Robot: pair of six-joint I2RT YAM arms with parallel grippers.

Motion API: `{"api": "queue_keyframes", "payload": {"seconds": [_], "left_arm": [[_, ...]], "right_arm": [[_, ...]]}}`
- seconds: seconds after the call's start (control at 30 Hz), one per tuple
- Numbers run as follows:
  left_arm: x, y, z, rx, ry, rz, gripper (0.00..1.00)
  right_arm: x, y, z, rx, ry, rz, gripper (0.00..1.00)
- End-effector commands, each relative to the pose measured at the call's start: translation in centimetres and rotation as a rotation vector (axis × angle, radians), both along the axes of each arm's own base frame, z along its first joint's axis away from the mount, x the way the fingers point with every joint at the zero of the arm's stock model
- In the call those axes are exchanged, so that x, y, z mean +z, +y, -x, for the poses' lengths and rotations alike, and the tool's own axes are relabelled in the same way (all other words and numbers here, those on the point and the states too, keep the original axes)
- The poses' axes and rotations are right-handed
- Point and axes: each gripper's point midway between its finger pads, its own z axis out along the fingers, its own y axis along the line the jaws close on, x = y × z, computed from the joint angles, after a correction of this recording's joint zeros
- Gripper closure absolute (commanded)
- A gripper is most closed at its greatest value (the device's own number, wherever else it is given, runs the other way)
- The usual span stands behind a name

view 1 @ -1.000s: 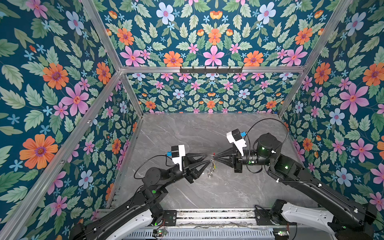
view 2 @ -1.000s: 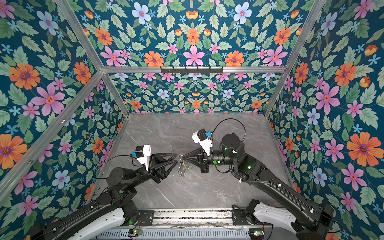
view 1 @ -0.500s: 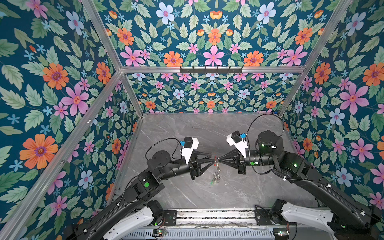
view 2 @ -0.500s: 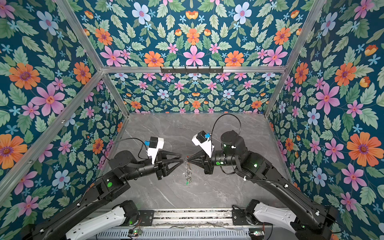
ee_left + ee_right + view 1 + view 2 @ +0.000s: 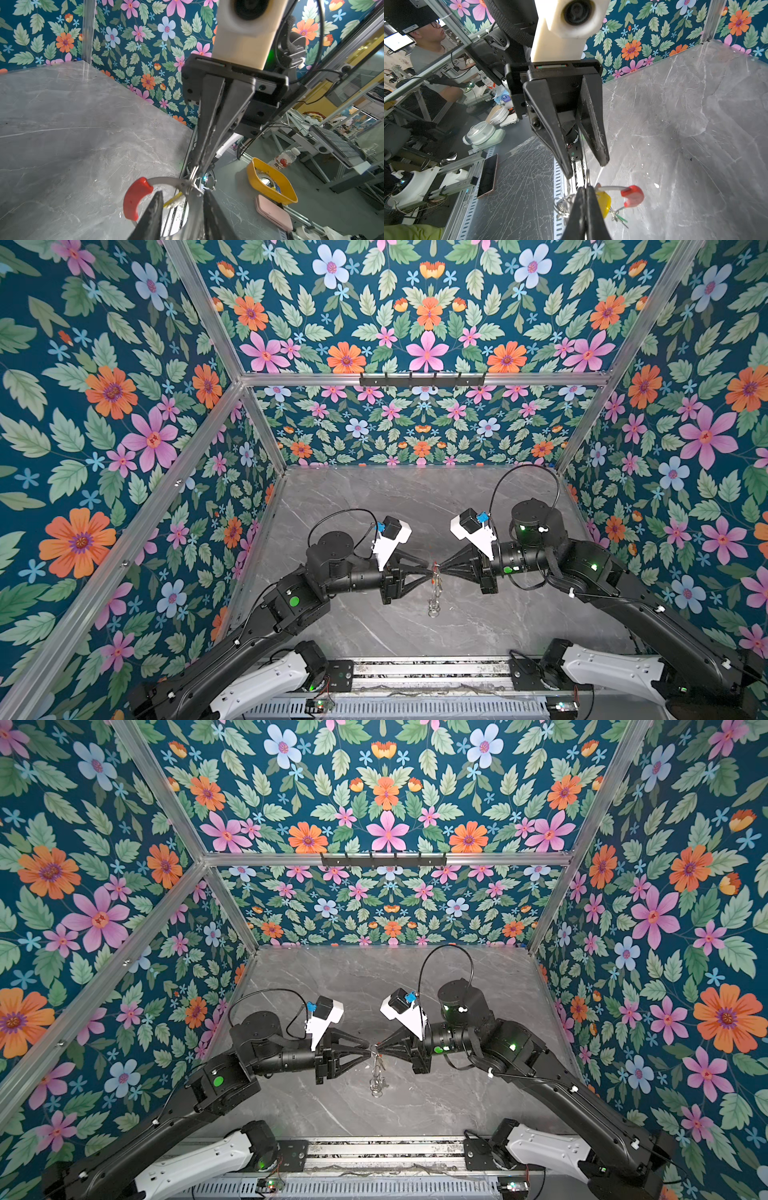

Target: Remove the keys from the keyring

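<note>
The keyring [image 5: 166, 179], a thin grey ring with a red segment [image 5: 135, 199], hangs in the air above the marble table, small silver loops dangling below it [image 5: 433, 608]. My right gripper [image 5: 585, 188] is shut on a silver loop at the ring's rim. A yellow key [image 5: 604, 202] and a thin green tag [image 5: 620, 218] hang beside its fingertips. My left gripper [image 5: 182, 193] faces it tip to tip, open, its jaws on either side of the ring's rim and the yellow key [image 5: 173, 200]. In both top views the two grippers [image 5: 428, 570] [image 5: 379, 1050] meet at the ring [image 5: 377, 1073].
The grey marble table [image 5: 415, 510] is walled by floral panels on three sides, with a metal rail [image 5: 415, 672] along its front edge. Outside the cell lie a yellow tray [image 5: 270, 185], a pink box [image 5: 274, 216] and a phone [image 5: 488, 176].
My left arm has swung right and down until its tips reach the hanging ring, and its jaws have narrowed. The right gripper has kept its hold and barely shifted.
</note>
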Motion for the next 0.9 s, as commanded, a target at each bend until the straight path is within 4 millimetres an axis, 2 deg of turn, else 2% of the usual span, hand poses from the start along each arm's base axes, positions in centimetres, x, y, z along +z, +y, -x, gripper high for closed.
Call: {"api": "queue_keyframes", "payload": {"seconds": [0.0, 0.37, 0.87], "left_arm": [[0.67, -0.19, 0.72, -0.051, -0.024, 0.014, 0.68], [0.5, -0.81, 0.9, -0.091, -0.019, -0.015, 0.84], [0.5, -0.88, 1.26, -0.117, -0.018, -0.013, 0.88]], "right_arm": [[0.02, 0.02, 0.55, 0.037, -0.006, 0.002, 1.0], [-0.49, 0.16, 0.36, 0.039, -0.001, 0.023, 1.0], [-0.34, 0.37, 0.03, 0.033, -0.006, 0.02, 1.0]]}}
